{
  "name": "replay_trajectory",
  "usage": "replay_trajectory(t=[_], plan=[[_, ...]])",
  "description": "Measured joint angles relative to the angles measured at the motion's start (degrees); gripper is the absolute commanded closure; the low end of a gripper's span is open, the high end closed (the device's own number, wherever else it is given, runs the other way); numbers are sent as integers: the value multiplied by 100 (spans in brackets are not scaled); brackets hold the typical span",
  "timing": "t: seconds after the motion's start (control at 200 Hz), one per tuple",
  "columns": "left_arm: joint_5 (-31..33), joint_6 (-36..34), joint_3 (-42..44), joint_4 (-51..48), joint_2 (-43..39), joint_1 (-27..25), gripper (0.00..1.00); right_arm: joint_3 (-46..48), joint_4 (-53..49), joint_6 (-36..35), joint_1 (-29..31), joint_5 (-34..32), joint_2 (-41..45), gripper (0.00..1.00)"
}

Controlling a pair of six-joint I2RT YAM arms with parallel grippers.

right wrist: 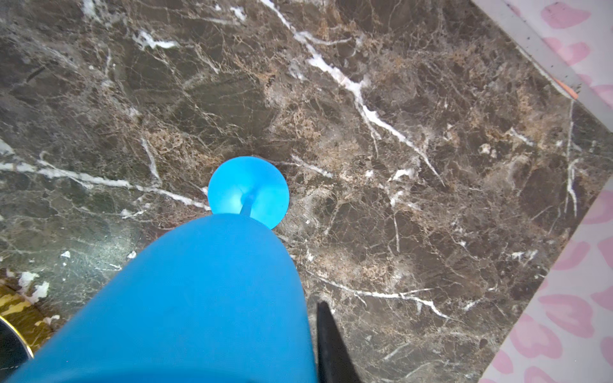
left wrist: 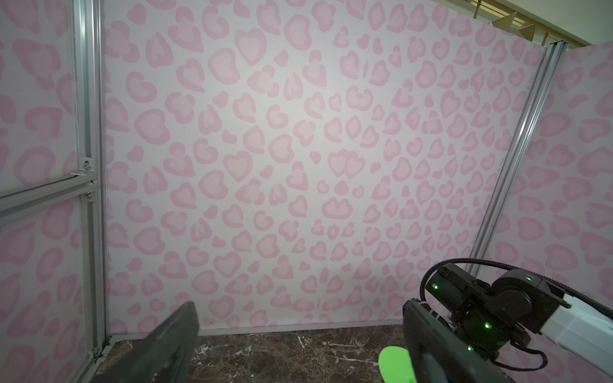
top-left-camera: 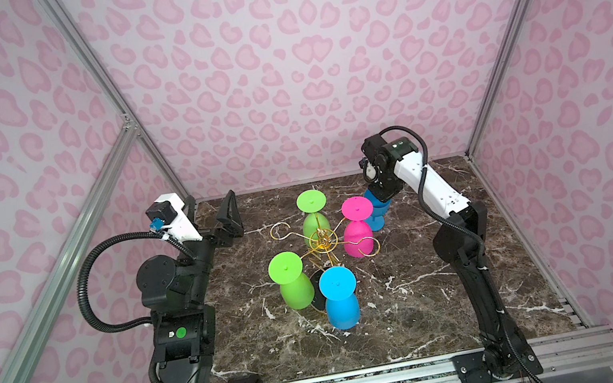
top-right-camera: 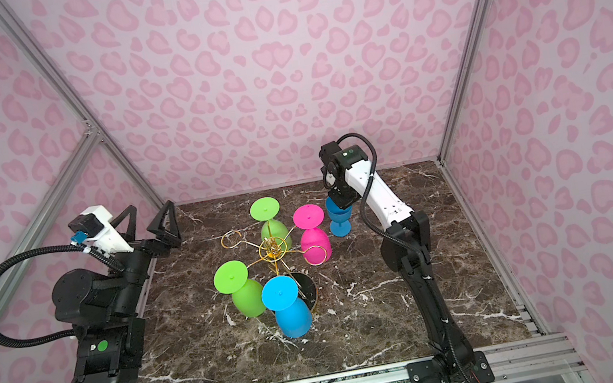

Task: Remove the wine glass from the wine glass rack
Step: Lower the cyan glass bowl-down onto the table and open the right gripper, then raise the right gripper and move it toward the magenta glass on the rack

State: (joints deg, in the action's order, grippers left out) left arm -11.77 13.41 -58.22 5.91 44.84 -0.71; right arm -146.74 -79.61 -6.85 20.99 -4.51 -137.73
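A blue wine glass (top-left-camera: 376, 218) (top-right-camera: 339, 221) stands upright on the marble table, back right of the wine glass rack (top-left-camera: 321, 240) (top-right-camera: 273, 248) and off it. My right gripper (top-left-camera: 380, 198) (top-right-camera: 340, 203) points down onto its rim. In the right wrist view the blue bowl (right wrist: 199, 298) fills the foreground, its foot (right wrist: 248, 192) rests on the marble, and one black finger (right wrist: 328, 338) runs along the bowl's outer wall. The other finger is hidden. My left gripper (top-left-camera: 212, 216) (top-right-camera: 148, 223) (left wrist: 300, 308) is open and empty, raised at the back left.
On the rack hang, upside down, a green glass (top-left-camera: 314, 216) at the back, a pink one (top-left-camera: 357, 230), a green one (top-left-camera: 293, 283) and a blue one (top-left-camera: 340, 300) in front. Two gold hooks (top-left-camera: 280, 230) (top-left-camera: 368, 245) are bare. Patterned walls close in three sides.
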Motion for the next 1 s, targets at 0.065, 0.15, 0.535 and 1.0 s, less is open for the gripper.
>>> replay_trajectory(t=[0.065, 0.15, 0.535, 1.0], plan=[[-20, 0, 0, 0, 0, 7, 3, -44, 9, 2, -2, 0, 0, 73], [-24, 0, 0, 0, -2, 7, 3, -90, 13, 2, -7, 7, 0, 72], [-26, 0, 44, -2, -28, 28, 3, -350, 122, 195, -181, 575, 350, 64], [155, -2, 210, -13, -208, 74, 3, 1510, 1591, 1056, -817, 2586, 2643, 62]])
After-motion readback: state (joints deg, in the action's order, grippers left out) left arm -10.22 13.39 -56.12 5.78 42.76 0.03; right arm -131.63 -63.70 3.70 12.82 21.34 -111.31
